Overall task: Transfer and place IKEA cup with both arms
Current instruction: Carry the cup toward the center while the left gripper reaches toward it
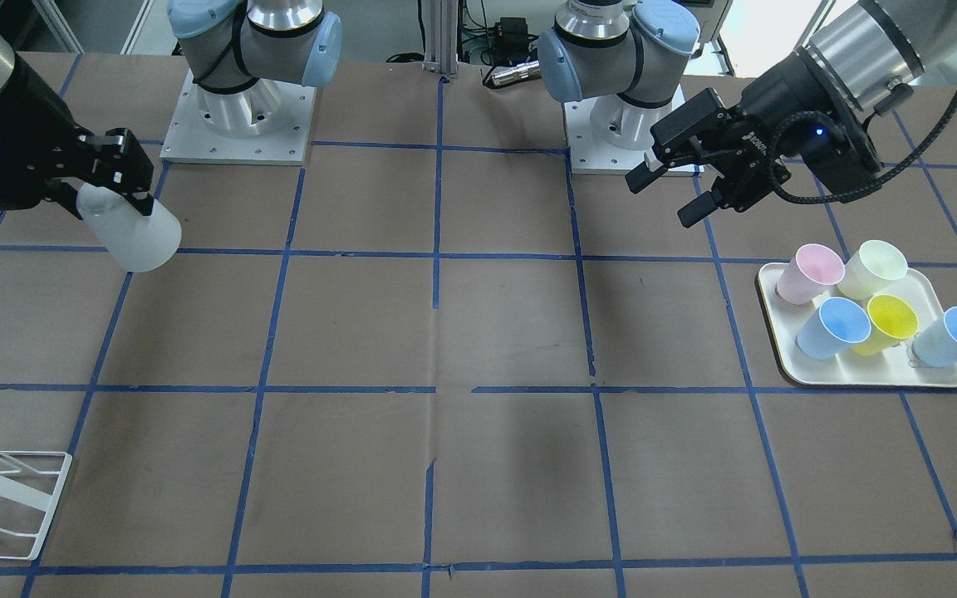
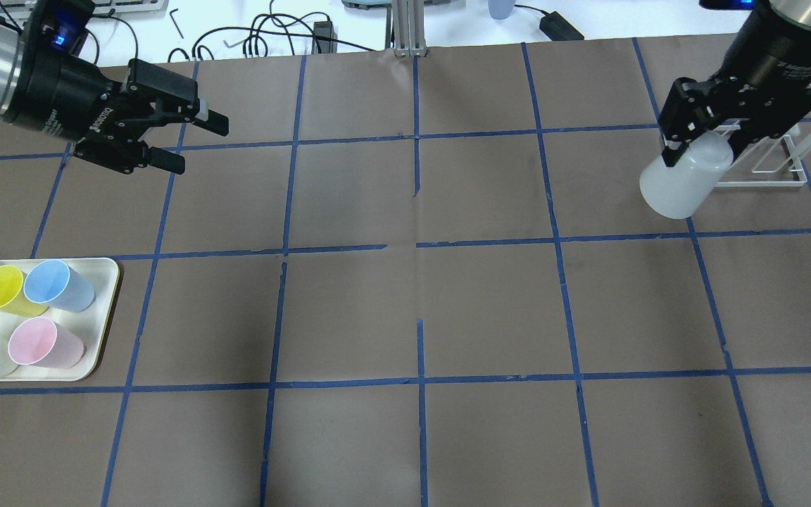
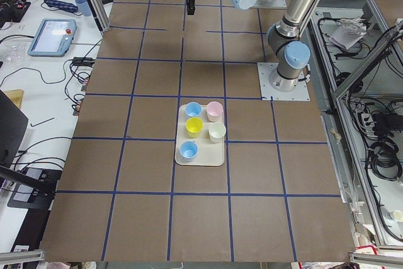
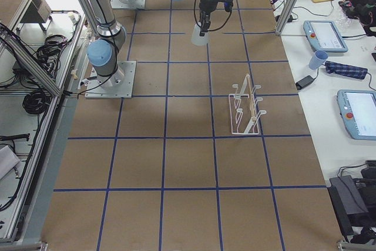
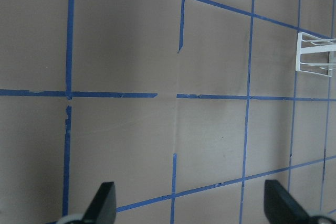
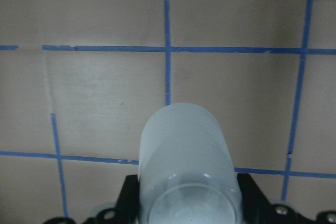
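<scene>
Right end effector (image 2: 703,144) clamped the base of the pale grey-white tapered plastic tumbler (image 2: 679,184), which projected ahead of it, tilted. Left end effector (image 2: 198,146) hung wide open, empty, well apart. Risk: narrow base grip slipping during hand-over.

The bench (image 2: 419,317) is covered in brown paper marked into large squares by blue tape; the tape is broken or nicked in several places, and a faint crease, perhaps a seam in the paper, runs across the middle; a cream tray (image 1: 877,380) sits at the robot's left end; a white wire rack (image 4: 247,111) stands at the right end, well apart from it; two metal base plates (image 1: 188,143) are fixed along the robot's edge.
</scene>
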{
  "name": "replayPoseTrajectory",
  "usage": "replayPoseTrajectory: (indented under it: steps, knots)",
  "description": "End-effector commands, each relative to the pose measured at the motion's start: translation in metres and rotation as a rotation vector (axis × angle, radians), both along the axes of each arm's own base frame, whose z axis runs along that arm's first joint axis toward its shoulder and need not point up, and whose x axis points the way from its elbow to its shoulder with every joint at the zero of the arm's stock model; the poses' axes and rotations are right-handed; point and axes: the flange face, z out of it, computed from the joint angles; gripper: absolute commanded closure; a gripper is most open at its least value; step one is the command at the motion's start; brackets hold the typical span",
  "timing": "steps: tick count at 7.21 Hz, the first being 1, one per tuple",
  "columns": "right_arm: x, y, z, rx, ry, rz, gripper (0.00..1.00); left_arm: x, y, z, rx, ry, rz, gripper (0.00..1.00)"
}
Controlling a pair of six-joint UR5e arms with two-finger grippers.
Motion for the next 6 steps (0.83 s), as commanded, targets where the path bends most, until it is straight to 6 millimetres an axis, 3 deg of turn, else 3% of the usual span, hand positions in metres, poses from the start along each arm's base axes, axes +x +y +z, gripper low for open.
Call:
replayPoseTrajectory:
  steps: [1,3,4,5,6]
  knots:
    - [0.027,-0.001,0.002,-0.016,-0.234,-0.031,0.59,-0.009,0.003,-0.006,0.015,0.122,0.039,0.0]
    - [0.045,-0.004,0.0,-0.033,-0.452,-0.045,0.59,-0.021,0.001,-0.005,-0.011,0.345,0.07,0.0]
    - [0.056,-0.004,-0.011,-0.028,-0.606,-0.074,0.59,-0.028,-0.005,-0.002,-0.05,0.466,0.073,0.0]
    - [0.063,-0.004,-0.021,-0.032,-0.72,-0.083,0.58,-0.03,-0.015,-0.02,-0.091,0.535,0.071,0.0]
    - [0.071,-0.003,-0.031,-0.023,-0.848,-0.126,0.58,-0.035,-0.013,-0.039,-0.134,0.595,0.065,0.0]
